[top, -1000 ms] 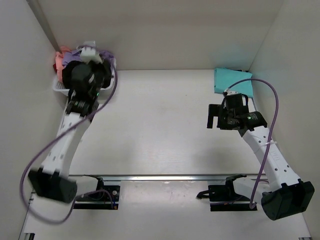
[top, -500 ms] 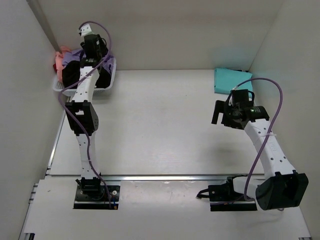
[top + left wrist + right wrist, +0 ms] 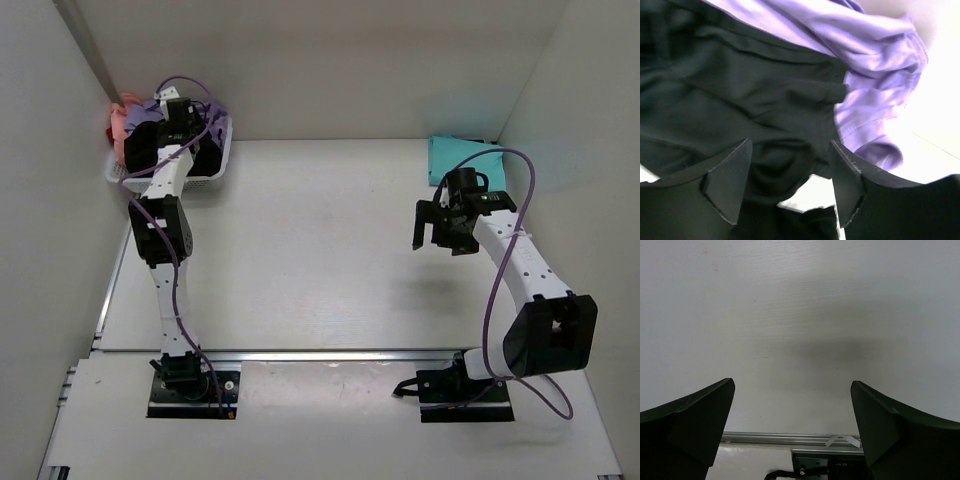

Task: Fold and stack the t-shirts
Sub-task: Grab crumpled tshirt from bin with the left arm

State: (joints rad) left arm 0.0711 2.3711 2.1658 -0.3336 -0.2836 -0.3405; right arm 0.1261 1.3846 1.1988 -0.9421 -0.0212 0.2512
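Seen from above, the left gripper (image 3: 185, 125) reaches into the basket (image 3: 118, 178) in the far left corner. Only its wrist view shows the fingers parted, close over the black tee (image 3: 740, 100), with the lavender tee (image 3: 870, 55) to their right. The right gripper (image 3: 437, 225) hovers wide open over the bare table (image 3: 800, 315). The teal tee (image 3: 462, 160), visible only from above, lies apart behind it.

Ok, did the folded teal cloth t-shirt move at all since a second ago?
No. The folded teal cloth t-shirt sits in the same far right corner of the white table as before, its edges lined up with that corner just the same.
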